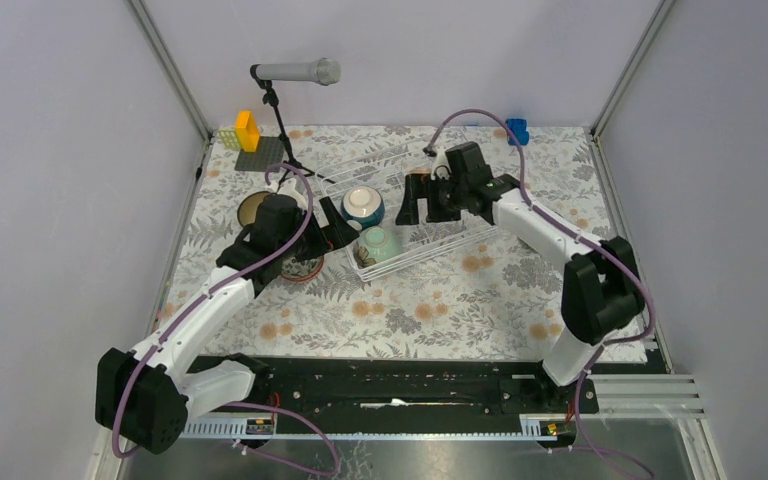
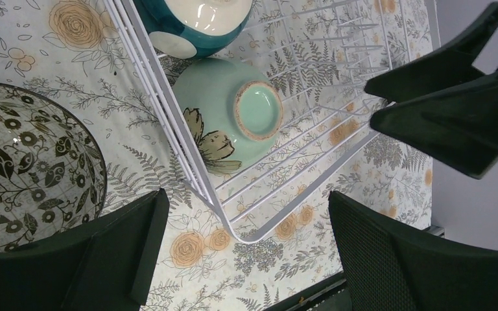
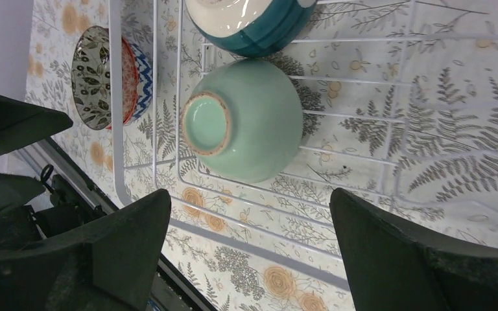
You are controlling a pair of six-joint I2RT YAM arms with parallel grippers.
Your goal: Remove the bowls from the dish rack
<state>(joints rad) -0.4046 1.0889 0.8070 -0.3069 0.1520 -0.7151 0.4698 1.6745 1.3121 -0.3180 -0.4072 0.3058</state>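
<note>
The white wire dish rack [image 1: 452,238] sits mid-table. In it are a teal bowl with a white underside [image 1: 362,205] and a pale green bowl [image 1: 380,244] lying tipped, foot showing. My left gripper [image 1: 335,230] is open and empty at the rack's left near corner. In the left wrist view it [image 2: 246,253] hovers over the rack corner [image 2: 279,217], the green bowl [image 2: 233,120] ahead. My right gripper [image 1: 425,205] is open and empty above the rack. In the right wrist view it [image 3: 249,240] is just short of the green bowl [image 3: 253,120].
Left of the rack a stack of bowls [image 3: 104,78] stands on the cloth: dark floral on top, pink and zigzag below. A dark brown bowl [image 1: 253,207] sits behind it. A microphone stand [image 1: 282,110], yellow blocks [image 1: 248,135] and a blue object [image 1: 517,130] stand at the back.
</note>
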